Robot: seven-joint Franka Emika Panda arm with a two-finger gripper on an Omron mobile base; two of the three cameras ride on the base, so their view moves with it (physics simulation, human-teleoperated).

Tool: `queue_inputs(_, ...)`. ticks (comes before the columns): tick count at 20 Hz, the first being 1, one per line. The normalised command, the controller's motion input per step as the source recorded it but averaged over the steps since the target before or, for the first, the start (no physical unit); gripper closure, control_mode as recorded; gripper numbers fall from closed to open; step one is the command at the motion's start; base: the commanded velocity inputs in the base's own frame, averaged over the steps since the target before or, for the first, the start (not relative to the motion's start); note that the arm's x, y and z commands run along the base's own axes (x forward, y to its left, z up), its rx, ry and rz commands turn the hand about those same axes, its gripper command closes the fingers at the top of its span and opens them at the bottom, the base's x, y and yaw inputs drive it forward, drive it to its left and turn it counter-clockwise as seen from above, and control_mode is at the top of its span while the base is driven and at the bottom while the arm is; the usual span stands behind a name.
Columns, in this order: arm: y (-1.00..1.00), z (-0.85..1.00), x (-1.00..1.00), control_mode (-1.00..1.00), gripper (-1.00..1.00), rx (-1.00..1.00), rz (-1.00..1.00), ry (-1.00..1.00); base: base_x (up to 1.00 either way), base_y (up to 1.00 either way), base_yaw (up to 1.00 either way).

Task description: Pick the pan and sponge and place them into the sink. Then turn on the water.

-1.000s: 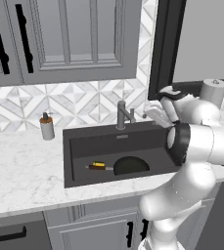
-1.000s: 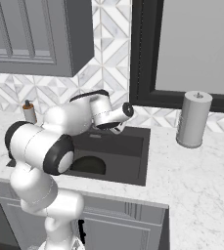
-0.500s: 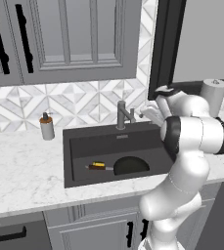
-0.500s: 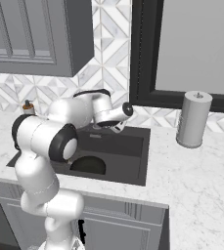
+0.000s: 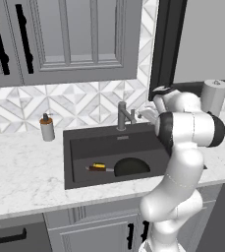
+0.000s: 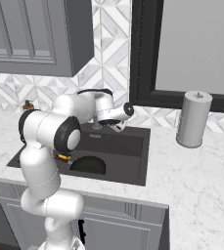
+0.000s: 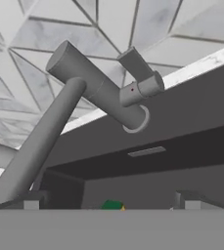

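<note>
A grey-cabinet kitchen with patterned tile backs a marble table holding the dark sink at centre frame. The pan lies in the basin's lower middle and the sponge shows at the bottom centre of the hand view, so both appear placed; no water runs. The hand hovers released, jaws wide, just right of the faucet. The faucet lever sits upper centre, close ahead. Likely trouble: the spread fingers could slide past the short lever or strike the spout, pushing the wrong part and leaving the tap off.
</note>
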Motion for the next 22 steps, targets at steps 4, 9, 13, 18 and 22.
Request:
queue_inputs(4,0.07,-0.11,0.2,-1.0,-1.0,0.0,0.0,0.0,0.0,0.0,0.0)
queue_inputs(9,0.08,-0.08,0.25,-1.0,-1.0,0.0,0.0,0.0,0.0,0.0,0.0)
queue_inputs(13,0.02,-0.06,0.3,-1.0,-1.0,0.0,0.0,0.0,0.0,0.0,0.0)
queue_inputs(18,0.0,-0.05,0.31,-1.0,-1.0,0.0,0.0,0.0,0.0,0.0,0.0)
queue_inputs(22,0.02,-0.11,0.27,-1.0,-1.0,0.0,0.0,0.0,0.0,0.0,0.0)
